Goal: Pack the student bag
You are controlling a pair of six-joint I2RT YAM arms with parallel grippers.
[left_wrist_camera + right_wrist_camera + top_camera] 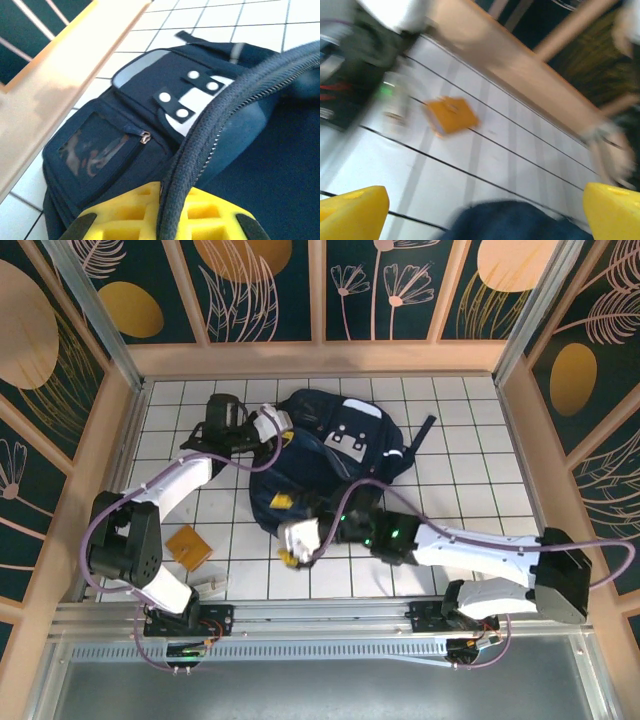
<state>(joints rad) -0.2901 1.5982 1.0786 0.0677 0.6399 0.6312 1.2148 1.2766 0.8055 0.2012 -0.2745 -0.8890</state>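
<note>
One student bag [375, 455] found lying on the tabletop [460, 470], in the middle toward the far side. Found the left end effector [268, 426] at the bag's far left edge, clamped on the zippered rim [210, 130], with the front pocket [100, 155] and grey buckle patch [192, 107] beyond. Found the right end effector [300, 538] at the near edge, fingers [355, 210] spread wide and holding nothing, blue fabric low between them. Saw an orange square [188, 545] on the near left tiles, well apart.

a white tiled floor [460, 455] is enclosed by dark teal leaf-patterned walls [270, 285] in wooden frames.
</note>
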